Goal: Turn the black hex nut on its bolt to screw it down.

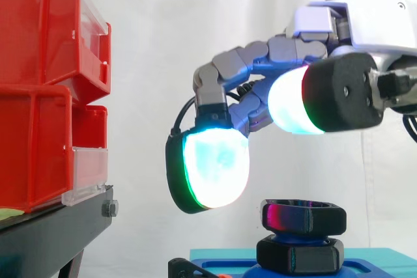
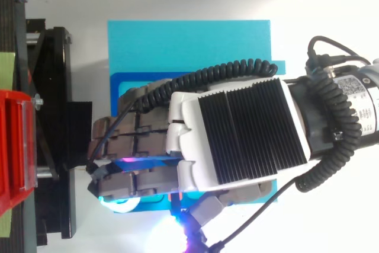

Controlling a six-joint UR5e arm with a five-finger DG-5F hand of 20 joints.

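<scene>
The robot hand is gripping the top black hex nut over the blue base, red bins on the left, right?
Not gripping: the side view shows the hand hanging above the top black hex nut, clear of it. The rest holds.

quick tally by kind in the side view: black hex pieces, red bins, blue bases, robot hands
black hex pieces: 2
red bins: 2
blue base: 1
hand: 1
total: 6
</scene>
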